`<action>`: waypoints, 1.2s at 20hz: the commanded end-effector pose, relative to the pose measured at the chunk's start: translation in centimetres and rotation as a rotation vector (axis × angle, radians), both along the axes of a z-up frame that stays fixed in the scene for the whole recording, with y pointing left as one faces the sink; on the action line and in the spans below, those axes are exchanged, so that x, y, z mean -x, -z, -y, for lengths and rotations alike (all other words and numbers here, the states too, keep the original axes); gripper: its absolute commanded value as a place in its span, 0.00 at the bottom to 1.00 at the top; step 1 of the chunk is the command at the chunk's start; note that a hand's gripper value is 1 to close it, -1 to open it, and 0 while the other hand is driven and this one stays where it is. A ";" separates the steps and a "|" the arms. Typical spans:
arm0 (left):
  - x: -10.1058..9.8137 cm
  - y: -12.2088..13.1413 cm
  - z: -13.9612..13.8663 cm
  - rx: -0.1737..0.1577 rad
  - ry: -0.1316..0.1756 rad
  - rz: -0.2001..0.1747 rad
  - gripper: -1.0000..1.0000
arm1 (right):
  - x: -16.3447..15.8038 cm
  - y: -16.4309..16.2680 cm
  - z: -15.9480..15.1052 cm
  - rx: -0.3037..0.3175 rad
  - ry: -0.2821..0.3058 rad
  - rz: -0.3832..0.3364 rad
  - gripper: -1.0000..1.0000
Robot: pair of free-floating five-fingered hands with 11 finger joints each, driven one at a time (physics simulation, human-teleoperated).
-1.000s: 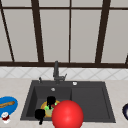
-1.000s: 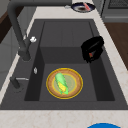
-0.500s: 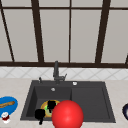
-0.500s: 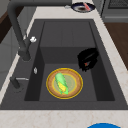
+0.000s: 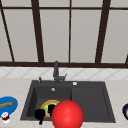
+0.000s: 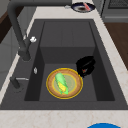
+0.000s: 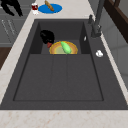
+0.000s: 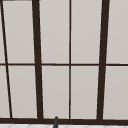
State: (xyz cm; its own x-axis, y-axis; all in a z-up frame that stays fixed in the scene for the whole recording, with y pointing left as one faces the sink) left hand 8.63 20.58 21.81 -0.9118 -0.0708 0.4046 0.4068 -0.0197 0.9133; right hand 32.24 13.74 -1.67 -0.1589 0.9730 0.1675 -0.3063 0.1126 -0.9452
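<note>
A yellow-rimmed plate [image 6: 75, 87] lies on the floor of the sink's left basin, with a green and yellow corn cob [image 6: 61, 82] on it. My right hand [image 6: 85, 66] hangs low in that basin, just beside the plate's front side. Its fingers are curled, and a small red thing [image 6: 84, 71] peeks out beneath them. The same hand [image 7: 47, 37] shows next to the plate [image 7: 56, 48] in the right side view. My left hand [image 5: 40, 114] floats open at the sink's front left edge, holding nothing. A large red ball [image 5: 67, 114] covers the sink's front edge in the front view.
A dark faucet [image 5: 56, 71] stands behind the basin. On the left counter sit a blue plate [image 5: 10, 106] with a brown stick and a small red and white jar [image 5: 5, 117]. A dark bowl [image 6: 78, 7] rests on the right counter. The sink's right half is a flat drainboard [image 7: 60, 75].
My right hand has come down into the left basin, toward the plate. The left hand, plate and red ball stay where they were.
</note>
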 end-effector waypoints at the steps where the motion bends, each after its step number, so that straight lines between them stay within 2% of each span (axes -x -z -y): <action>1: 0.0 0.0 0.0 0.000 0.000 0.000 0.50 | -1.1 1.0 0.0 0.000 0.000 0.000 1.00; 6: 0.0 0.0 0.0 0.000 0.000 0.000 0.50 | -4.2 2.5 -0.3 0.002 -0.004 -0.030 1.00; 9: 0.0 0.0 0.0 0.000 0.000 0.000 0.50 | -4.7 5.5 -1.0 0.032 -0.003 -0.024 1.00; 15: 0.0 0.0 0.0 0.000 0.000 0.000 0.50 | -4.4 9.6 -1.5 0.064 0.004 0.040 1.00; 17: 0.0 0.0 0.0 0.000 0.000 0.000 0.50 | -4.8 11.2 -1.2 0.050 0.003 0.039 1.00; 19: 0.0 0.0 0.0 0.000 0.000 0.000 0.50 | -4.8 11.6 -1.6 0.078 -0.024 0.101 1.00; 22: 0.0 0.0 0.0 0.000 0.000 0.000 0.50 | -7.0 10.4 -1.7 0.061 -0.031 0.052 1.00; 24: 0.0 0.0 0.0 0.000 0.000 0.000 0.50 | -6.8 9.3 -1.5 0.059 -0.055 0.024 1.00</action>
